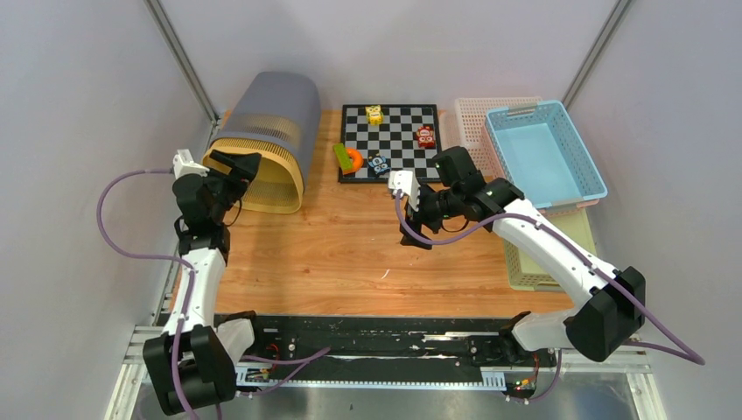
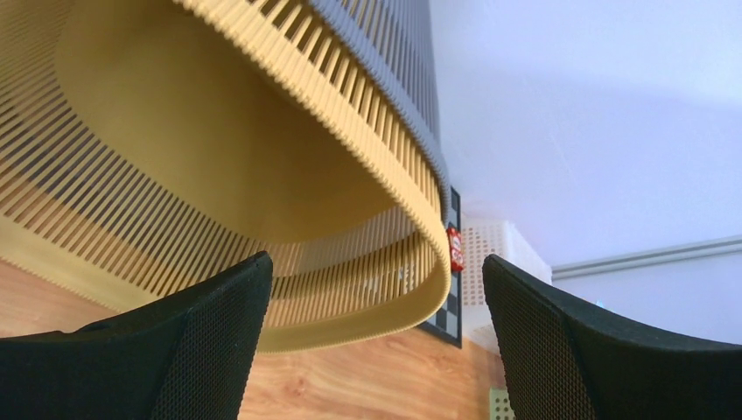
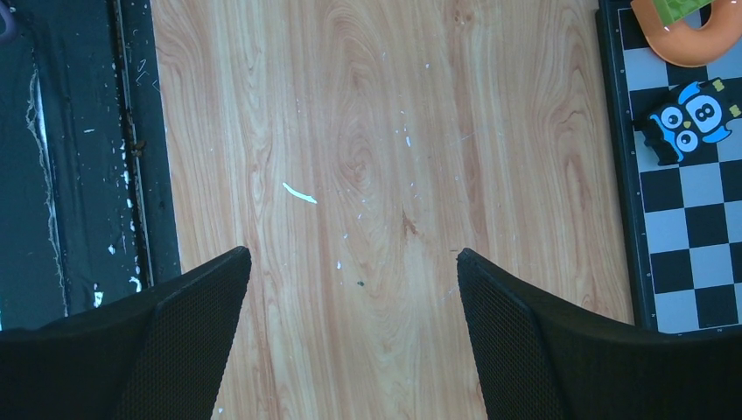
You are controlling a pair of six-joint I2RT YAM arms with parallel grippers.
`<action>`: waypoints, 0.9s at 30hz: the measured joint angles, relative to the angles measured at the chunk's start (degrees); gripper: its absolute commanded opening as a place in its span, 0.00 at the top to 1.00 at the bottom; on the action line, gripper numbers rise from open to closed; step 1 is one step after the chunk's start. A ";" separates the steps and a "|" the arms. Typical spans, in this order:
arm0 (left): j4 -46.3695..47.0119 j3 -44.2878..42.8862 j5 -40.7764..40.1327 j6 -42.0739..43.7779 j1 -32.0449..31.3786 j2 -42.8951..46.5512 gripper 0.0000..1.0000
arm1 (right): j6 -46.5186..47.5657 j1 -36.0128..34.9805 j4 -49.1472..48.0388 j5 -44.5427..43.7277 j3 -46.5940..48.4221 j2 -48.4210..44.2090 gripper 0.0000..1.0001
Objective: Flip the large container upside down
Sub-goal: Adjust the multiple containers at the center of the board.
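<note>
While lying on its side at approx. 10 o'clock of the table, the large container (grey shell, yellow slatted liner) has its open mouth turned toward 6 o'clock, so it is not yet inverted. L gripper sits at the 9 o'clock side of that mouth, jaws spread wide. Its wrist view shows the yellow rim ahead betw. the fingers; contact w/ the rim cannot be told. R gripper hangs over bare wood near table centre, jaws wide apart, nothing betw. them. Chessboard at 12 o'clock carries small toys, incl. an owl block near its 7 o'clock corner. Orange ring lies at the board's 9 o'clock edge. Blue basket at 2 o'clock overlaps a pale basket.
</note>
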State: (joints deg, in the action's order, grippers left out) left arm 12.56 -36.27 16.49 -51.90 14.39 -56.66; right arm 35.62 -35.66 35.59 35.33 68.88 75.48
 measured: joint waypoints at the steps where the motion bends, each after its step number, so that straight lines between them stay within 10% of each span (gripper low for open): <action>1: 1.05 0.15 -0.07 -0.50 0.04 -0.24 0.14 | 0.02 0.00 -0.02 0.02 0.00 0.09 0.10; 27: 15.50 -0.98 -6.60 -4.59 0.22 -9.53 0.91 | 0.33 -0.37 -0.02 -0.02 0.00 1.05 0.11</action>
State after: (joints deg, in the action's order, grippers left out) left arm 28.05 -37.26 9.89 -56.49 14.61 -66.19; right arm 35.94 -36.03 35.57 35.31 68.88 76.53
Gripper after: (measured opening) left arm 0.217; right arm 0.896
